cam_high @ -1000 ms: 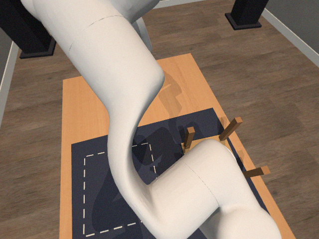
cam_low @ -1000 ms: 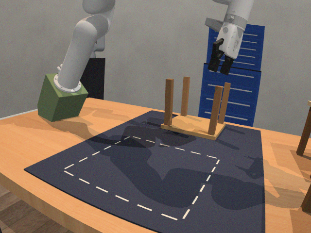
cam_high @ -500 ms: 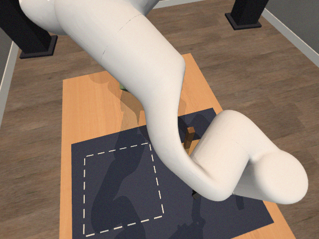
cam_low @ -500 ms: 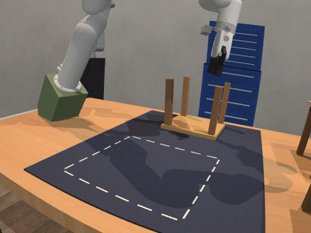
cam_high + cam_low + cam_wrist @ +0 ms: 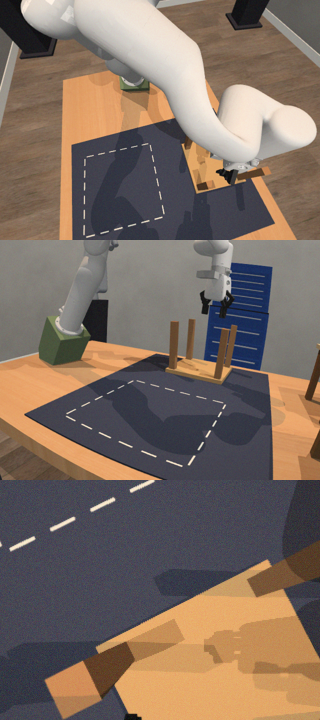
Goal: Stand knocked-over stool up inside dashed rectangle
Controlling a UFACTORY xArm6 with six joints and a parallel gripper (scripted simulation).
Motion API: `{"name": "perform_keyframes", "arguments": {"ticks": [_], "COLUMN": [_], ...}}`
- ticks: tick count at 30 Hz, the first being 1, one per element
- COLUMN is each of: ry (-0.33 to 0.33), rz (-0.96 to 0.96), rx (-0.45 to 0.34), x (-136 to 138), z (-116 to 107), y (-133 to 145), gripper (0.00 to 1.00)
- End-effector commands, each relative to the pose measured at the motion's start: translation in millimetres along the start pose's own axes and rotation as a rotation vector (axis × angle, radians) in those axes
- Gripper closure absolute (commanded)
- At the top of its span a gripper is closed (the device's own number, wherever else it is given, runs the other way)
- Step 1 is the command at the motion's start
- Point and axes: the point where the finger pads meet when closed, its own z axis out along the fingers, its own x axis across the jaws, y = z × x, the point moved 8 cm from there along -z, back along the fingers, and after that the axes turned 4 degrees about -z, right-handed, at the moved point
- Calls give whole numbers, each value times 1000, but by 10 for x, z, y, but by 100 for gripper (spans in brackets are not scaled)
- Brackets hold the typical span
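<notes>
The wooden stool [image 5: 200, 353] lies upside down on its square seat, with its brown legs pointing up, on the dark mat outside the dashed rectangle [image 5: 144, 420], at the mat's far side. In the top view the stool [image 5: 211, 170] sits right of the rectangle [image 5: 121, 191], partly hidden by my arm. My gripper [image 5: 216, 307] is open and empty, hovering above the stool's right-hand legs and apart from them; it also shows in the top view [image 5: 228, 176]. The wrist view looks down on the seat's underside [image 5: 220, 665] and two legs [image 5: 95, 677].
The green robot base [image 5: 62, 342] stands at the table's far left. A blue drawer cabinet [image 5: 237, 317] stands behind the table. Brown legs of another piece of furniture [image 5: 314, 376] stand at the right edge. The table's right edge runs close to the stool.
</notes>
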Motion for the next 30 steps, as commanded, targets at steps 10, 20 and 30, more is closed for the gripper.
{"name": "perform_keyframes", "arguments": {"ticks": [10,20,30], "ry": [-41,-52,-52], "rz": [-383,-462,-467], "rx": [-49,-57,-53], "x": [445,545,549], "z": [-23,-28,-28], "y": [198,233,252], "gripper": [0,0,44]}}
